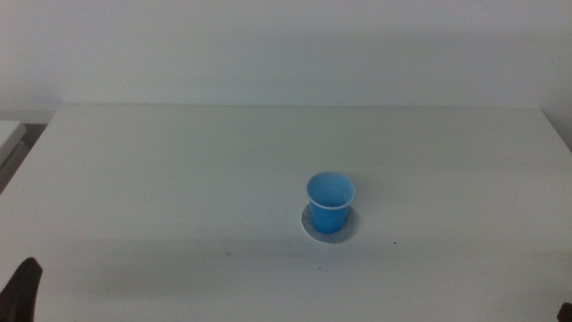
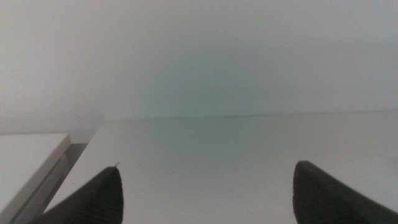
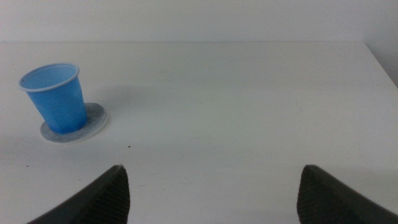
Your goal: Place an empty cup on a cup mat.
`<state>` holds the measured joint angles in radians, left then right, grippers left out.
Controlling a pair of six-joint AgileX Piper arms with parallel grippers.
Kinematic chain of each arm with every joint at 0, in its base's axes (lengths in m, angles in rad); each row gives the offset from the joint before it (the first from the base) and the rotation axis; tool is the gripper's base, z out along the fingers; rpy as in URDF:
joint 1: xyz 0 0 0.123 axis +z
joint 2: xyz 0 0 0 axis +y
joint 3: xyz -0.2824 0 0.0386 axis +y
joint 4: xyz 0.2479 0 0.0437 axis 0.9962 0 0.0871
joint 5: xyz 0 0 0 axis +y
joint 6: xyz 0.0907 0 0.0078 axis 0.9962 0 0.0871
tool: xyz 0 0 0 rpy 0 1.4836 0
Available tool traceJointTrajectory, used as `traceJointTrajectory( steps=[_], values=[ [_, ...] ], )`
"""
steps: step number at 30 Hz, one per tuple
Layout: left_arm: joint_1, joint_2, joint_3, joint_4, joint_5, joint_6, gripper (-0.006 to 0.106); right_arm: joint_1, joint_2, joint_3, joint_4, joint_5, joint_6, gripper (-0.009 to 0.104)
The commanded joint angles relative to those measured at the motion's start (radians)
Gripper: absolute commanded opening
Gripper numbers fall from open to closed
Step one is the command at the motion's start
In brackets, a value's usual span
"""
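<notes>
The cup (image 1: pixel 331 202) is seated upright, mouth up, on the cup mat (image 1: pixel 331 224), slightly right of centre in the middle view; a grey margin is exposed around the base, so the placement is judged complete. No contents are seen inside. The white desk (image 1: pixel 179 179) carries both. The left tool (image 2: pixel 205 193) is parked at the lower left corner of the middle view, jaws spread wide and empty. The right tool (image 3: pixel 211 193) is held well clear of the cup, likewise wide open and empty.

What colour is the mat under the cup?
Mottled grey, a thin round mat under the blue cup; it shows best in the right wrist view.
</notes>
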<state>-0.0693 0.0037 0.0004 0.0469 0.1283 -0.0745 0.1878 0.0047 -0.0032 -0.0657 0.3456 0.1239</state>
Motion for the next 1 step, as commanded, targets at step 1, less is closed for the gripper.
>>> traceJointTrajectory(
  steps=[1],
  values=[
    [-0.001,-0.004,0.0,-0.002,-0.013,-0.003,0.094,-0.009,-0.005,0.003,-0.003,-0.016,-0.008,0.093]
  ],
)
